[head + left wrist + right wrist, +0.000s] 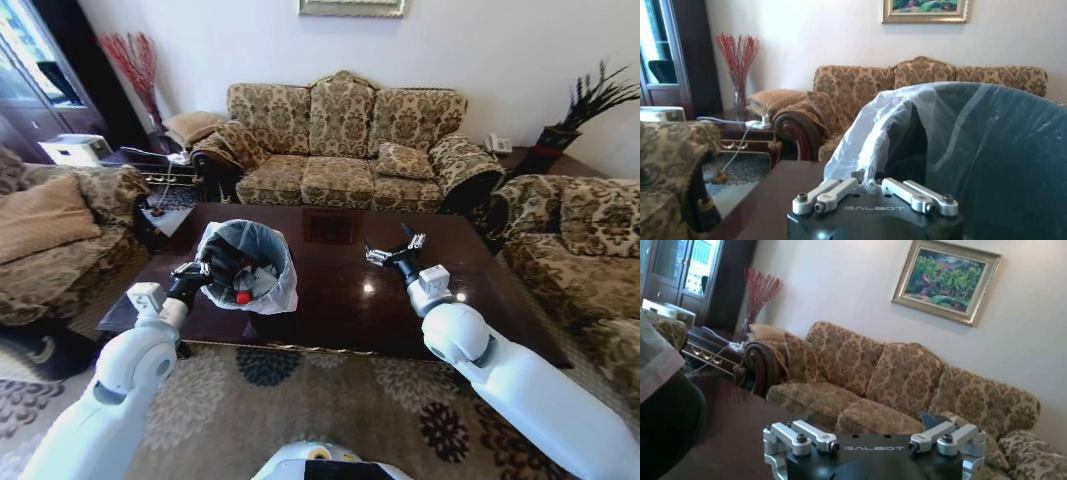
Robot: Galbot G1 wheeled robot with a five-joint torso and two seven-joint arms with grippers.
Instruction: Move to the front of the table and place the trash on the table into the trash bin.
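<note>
The trash bin (272,250), dark and lined with a white bag, is held tilted by my left gripper over the left part of the dark wooden table (340,295). Trash (250,288) lies inside it: a white paper wad and a bottle with a red cap. My left gripper (199,271) is at the bin's near-left rim. In the left wrist view, the left gripper (868,186) is shut on the folded bag edge of the bin (993,150). My right gripper (393,251) hovers open over the middle of the table with nothing in it. The right gripper (873,440) points toward the back sofa.
Patterned sofas ring the table: one behind (345,140), one at the left (50,230), one at the right (580,240). A flowered rug (300,390) lies in front. A side table with cables (160,170) stands at the back left.
</note>
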